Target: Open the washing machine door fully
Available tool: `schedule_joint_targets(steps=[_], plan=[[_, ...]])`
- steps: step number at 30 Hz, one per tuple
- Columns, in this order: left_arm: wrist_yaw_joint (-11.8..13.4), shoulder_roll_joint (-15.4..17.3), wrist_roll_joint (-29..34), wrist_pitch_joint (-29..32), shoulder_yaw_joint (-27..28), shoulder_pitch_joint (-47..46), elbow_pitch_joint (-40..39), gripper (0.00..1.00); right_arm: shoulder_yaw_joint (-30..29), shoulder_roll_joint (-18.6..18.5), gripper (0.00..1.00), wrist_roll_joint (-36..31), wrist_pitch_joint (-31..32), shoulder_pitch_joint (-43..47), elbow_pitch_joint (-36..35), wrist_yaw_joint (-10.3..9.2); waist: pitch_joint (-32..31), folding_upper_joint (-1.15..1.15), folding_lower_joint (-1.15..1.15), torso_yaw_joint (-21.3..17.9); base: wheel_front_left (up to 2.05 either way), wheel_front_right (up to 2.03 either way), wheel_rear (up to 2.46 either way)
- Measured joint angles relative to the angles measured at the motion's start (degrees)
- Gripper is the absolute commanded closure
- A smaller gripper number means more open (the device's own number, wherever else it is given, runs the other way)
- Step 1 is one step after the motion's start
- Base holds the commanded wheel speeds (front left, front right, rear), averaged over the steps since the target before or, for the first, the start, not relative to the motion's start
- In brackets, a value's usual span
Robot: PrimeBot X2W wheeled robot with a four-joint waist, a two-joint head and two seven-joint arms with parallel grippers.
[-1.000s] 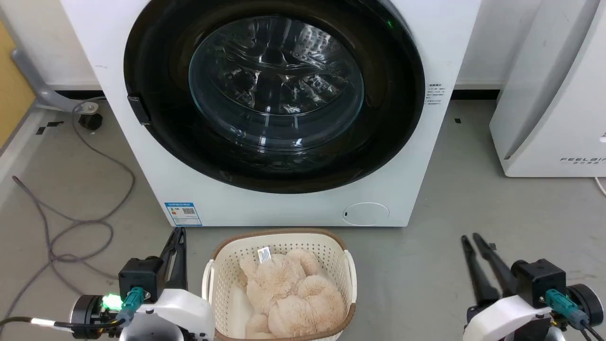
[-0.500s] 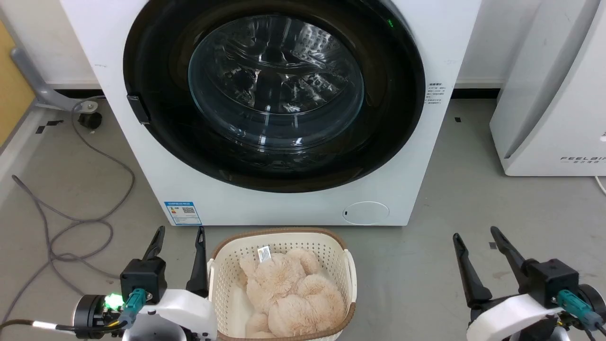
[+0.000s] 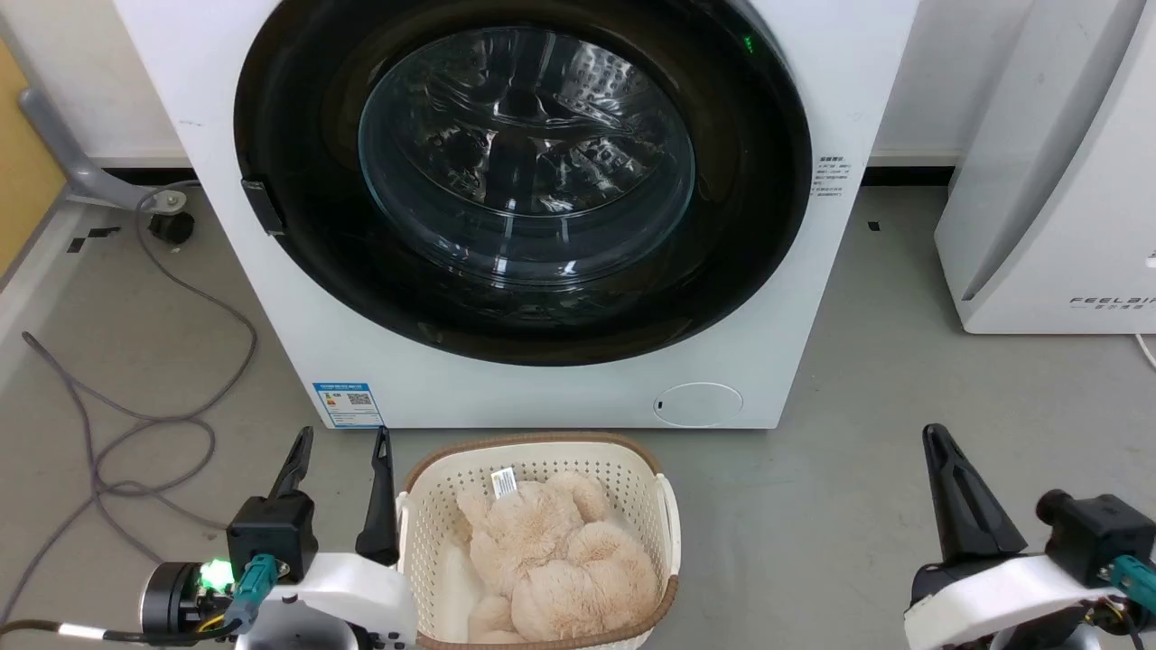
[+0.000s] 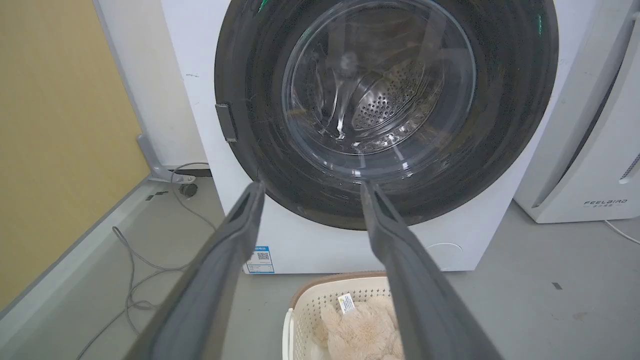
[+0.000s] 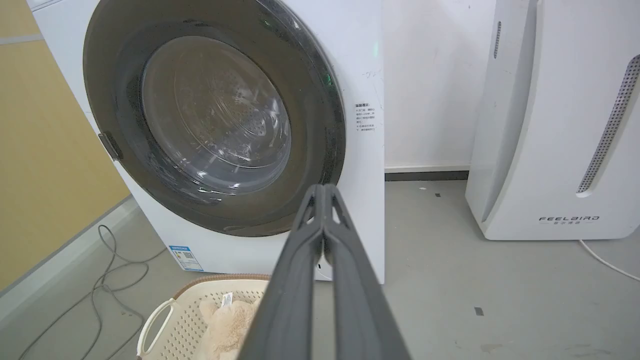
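Observation:
The washing machine (image 3: pixel 542 397) is a white box standing straight ahead. Its door (image 3: pixel 524 171) is round with a black rim and a clear glass bowl, and it lies flush against the front, closed. A small dark latch (image 3: pixel 262 206) sits on the door's left rim. My left gripper (image 3: pixel 343 442) is open and low on the floor side, left of the basket and well short of the door (image 4: pixel 385 100). My right gripper (image 3: pixel 935 438) is at the lower right, also far from the door (image 5: pixel 215 120). Its fingertips (image 5: pixel 324 189) touch, so it is shut on nothing.
A cream basket (image 3: pixel 538 449) holding a beige plush toy (image 3: pixel 551 551) stands on the floor in front of the machine, between my arms. A white FEELBIRD appliance (image 3: pixel 1057 181) stands at the right. Grey cables (image 3: pixel 163 361) trail across the floor at the left. A small round flap (image 3: pixel 697 404) marks the machine's lower front.
My left gripper opened from shut and has stayed open. My right gripper opened, then shut again and turned, shifting slightly right. The door has not moved.

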Motion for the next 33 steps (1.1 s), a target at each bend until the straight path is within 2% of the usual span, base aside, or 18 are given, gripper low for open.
schedule_joint_targets(steps=[7, 20, 26, 33], plan=[[0.5, 0.0, -0.4, -0.8, -0.3, 0.0, 0.0, 0.00, -0.2, 0.0, 1.00, 7.1, -0.9, 0.0, 0.0, 0.00, 0.1, 0.00, 0.00, 0.2, 0.00, 0.00, 0.00], [1.2, 0.0, -1.2, -2.4, -0.7, -0.4, -0.2, 0.00, -1.0, 0.0, 1.00, 26.6, -2.5, -1.4, 2.6, 0.00, 1.0, 0.00, 0.00, 0.5, 0.00, 0.00, 0.00], [1.6, 0.0, -1.4, -3.1, -1.1, -1.1, -0.5, 0.00, -3.0, 0.0, 1.00, 34.8, -0.7, -5.0, 5.6, 0.00, 2.3, 0.00, 0.00, 0.7, 0.00, 0.00, 0.00], [1.7, 0.0, -1.9, -3.9, -1.5, -2.7, -1.0, 0.00, -5.9, -0.5, 1.00, 40.8, 2.2, -10.5, 9.8, -0.01, 4.4, 0.00, 0.00, 1.2, 0.00, 0.00, 0.00]])
